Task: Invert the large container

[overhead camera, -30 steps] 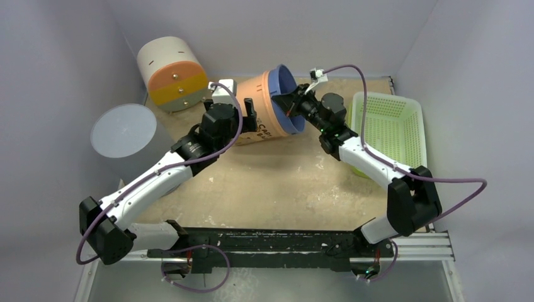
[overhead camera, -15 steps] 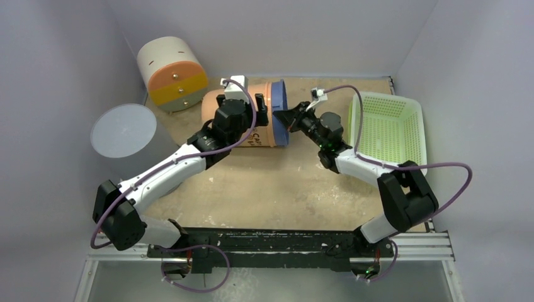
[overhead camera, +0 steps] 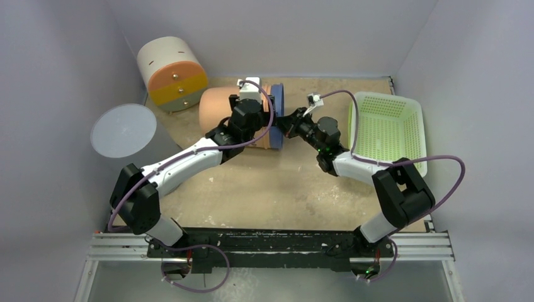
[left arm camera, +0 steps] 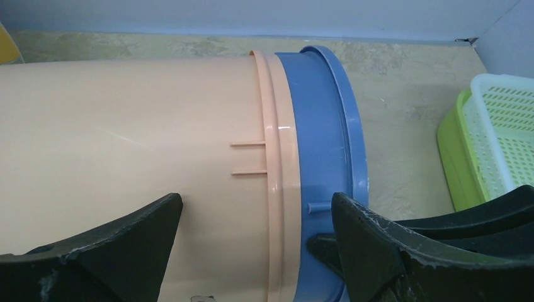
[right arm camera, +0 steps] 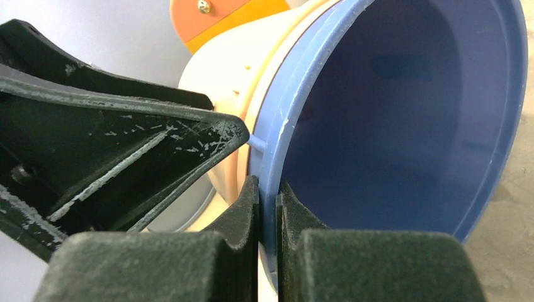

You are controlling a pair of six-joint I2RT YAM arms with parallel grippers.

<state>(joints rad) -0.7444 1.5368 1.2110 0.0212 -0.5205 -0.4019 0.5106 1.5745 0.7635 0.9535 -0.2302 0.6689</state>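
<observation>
Large container [overhead camera: 214, 108] lay on its side on the table [overhead camera: 283, 182], mouth toward the green basket [overhead camera: 384, 126]. Left gripper [left arm camera: 257, 211] hung over its wall, fingers spread apart; right gripper [right arm camera: 267, 185] was clamped on its blue rim [left arm camera: 324, 126].

We see a sandy, scuffed table [overhead camera: 283, 182]; on it a green basket [overhead camera: 390, 132] at the right edge; a round drawer unit [overhead camera: 171, 72] far left; a grey cylinder [overhead camera: 123, 130] upright nearby.
</observation>
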